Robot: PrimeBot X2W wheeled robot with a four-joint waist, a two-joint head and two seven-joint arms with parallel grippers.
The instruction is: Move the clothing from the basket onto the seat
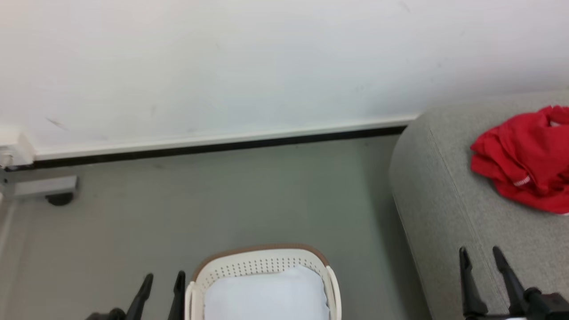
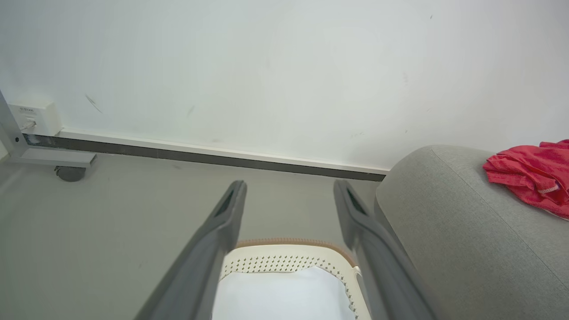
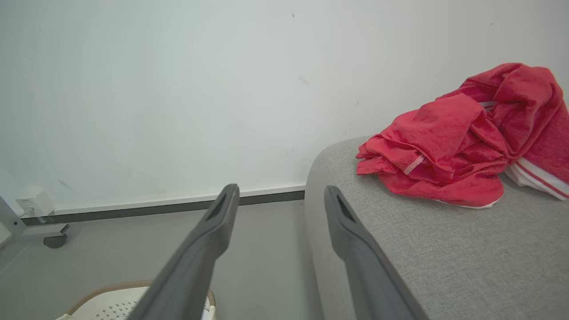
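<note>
Where the head view meets its lower edge, 2 pincers stand empty: the left pincer [image 1: 162, 289], fingers apart, just beside the basket [image 1: 262, 251]; the right pincer [image 1: 482, 266], fingers likewise apart, over the near edge of the seat [image 1: 438, 200]. Basket interior: pale padding [image 1: 266, 293] and no red visible, though its near part is cut off. Beyond lies the grey floor [image 1: 222, 200]. Farther right, the clothing [image 1: 529, 160] lies crumpled on the seat, well apart from the basket. Behind all stands a white wall [image 1: 222, 66]. Judged state: transfer apparently complete. Sound practice: inspect the basket's hidden near part for 1 remaining garment, keeping both pincers clear of the rim.
</note>
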